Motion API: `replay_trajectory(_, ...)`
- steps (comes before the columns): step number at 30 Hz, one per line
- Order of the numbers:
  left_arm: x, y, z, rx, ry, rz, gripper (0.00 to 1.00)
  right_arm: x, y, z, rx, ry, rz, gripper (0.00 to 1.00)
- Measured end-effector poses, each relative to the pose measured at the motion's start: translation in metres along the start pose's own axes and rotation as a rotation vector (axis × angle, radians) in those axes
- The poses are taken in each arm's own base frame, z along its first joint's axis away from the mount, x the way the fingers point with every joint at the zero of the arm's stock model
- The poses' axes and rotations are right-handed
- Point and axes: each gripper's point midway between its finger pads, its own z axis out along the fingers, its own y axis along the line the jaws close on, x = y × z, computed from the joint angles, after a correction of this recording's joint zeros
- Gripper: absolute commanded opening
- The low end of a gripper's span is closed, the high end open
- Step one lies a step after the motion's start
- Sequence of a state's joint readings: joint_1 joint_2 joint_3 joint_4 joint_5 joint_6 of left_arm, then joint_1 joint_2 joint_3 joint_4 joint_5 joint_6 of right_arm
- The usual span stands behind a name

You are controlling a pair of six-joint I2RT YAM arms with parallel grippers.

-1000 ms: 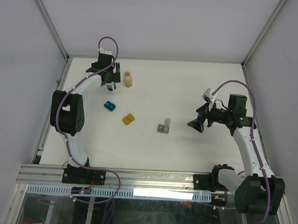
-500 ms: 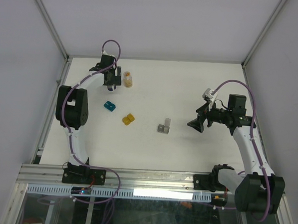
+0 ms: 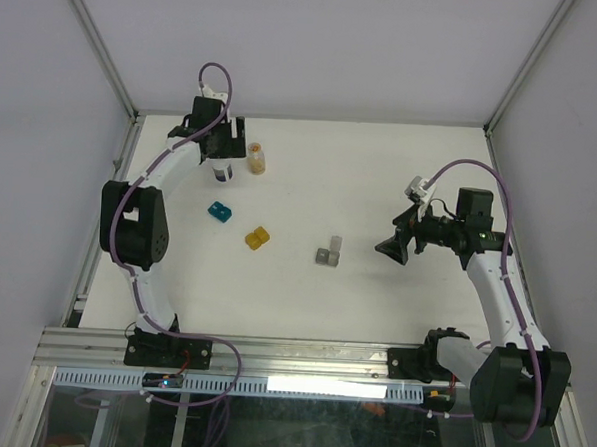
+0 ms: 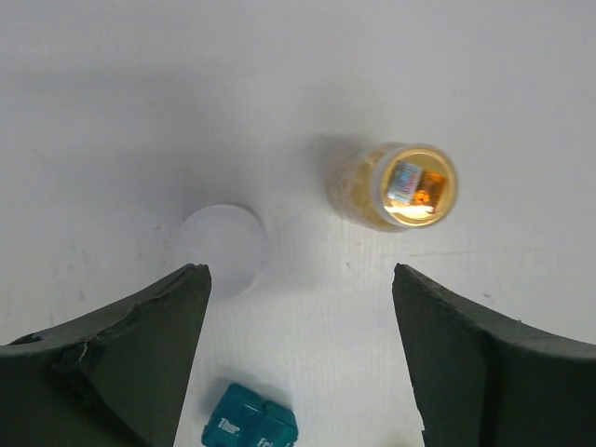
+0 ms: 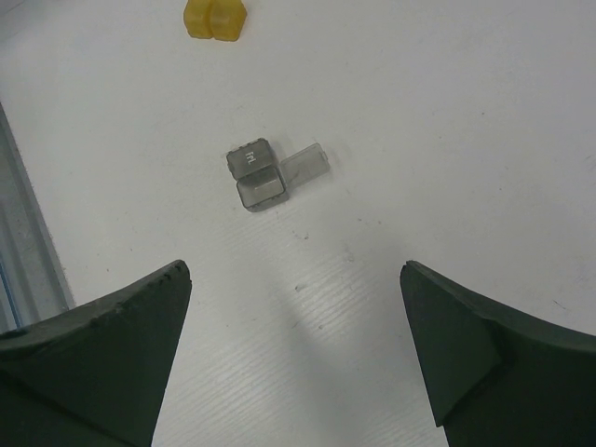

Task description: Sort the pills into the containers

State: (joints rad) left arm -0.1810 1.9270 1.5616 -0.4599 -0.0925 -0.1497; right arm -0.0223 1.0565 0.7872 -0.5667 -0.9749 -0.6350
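Observation:
An open amber pill bottle (image 3: pixel 256 160) stands at the back left; in the left wrist view (image 4: pixel 405 184) its mouth shows orange contents with a glare on them. A second, white bottle stands beside it on the table (image 3: pixel 381 178). The teal container (image 3: pixel 219 211) (image 4: pixel 250 430) and the amber-yellow container (image 3: pixel 258 237) (image 5: pixel 216 19) sit shut. The gray container (image 3: pixel 328 253) (image 5: pixel 256 177) has one lid open. My left gripper (image 3: pixel 223 147) (image 4: pixel 298 279) is open and empty above the two bottles. My right gripper (image 3: pixel 388 247) (image 5: pixel 293 270) is open and empty, right of the gray container.
White walls with metal frame posts (image 3: pixel 99 48) enclose the table on three sides. A metal rail (image 3: pixel 302 356) runs along the near edge by the arm bases.
My left gripper has shifted a little toward the back wall and turned, staying open beside the bottle. The right arm and the containers have not moved.

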Motion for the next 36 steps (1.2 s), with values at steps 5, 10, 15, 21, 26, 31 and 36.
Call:
replay_trajectory(5,-0.013,-0.026,-0.004,0.127,-0.008,-0.027,0.78,0.000,0.000,0.000,-0.001,0.001,0.001,0.98)
replay_trajectory(10,-0.025,-0.044,0.008,0.171,-0.018,-0.032,0.79,0.000,0.000,0.000,-0.001,0.001,0.000,0.98)
replay_trajectory(15,-0.016,-0.061,0.030,0.169,0.013,-0.008,0.79,0.000,0.000,0.000,-0.001,0.001,-0.001,0.98)
replay_trajectory(21,0.012,-0.070,0.051,0.142,0.086,0.019,0.79,0.000,0.000,0.000,-0.001,0.001,-0.001,0.98)
replay_trajectory(26,0.021,-0.071,0.057,0.120,0.115,0.031,0.78,0.000,0.000,0.000,-0.001,0.001,-0.001,0.98)
replay_trajectory(31,0.016,-0.071,0.059,0.112,0.109,0.035,0.75,0.000,0.000,0.000,-0.001,0.001,-0.001,0.98)
replay_trajectory(36,0.004,-0.071,0.065,0.100,0.083,0.039,0.63,0.000,0.000,0.000,-0.001,0.001,-0.001,0.99)
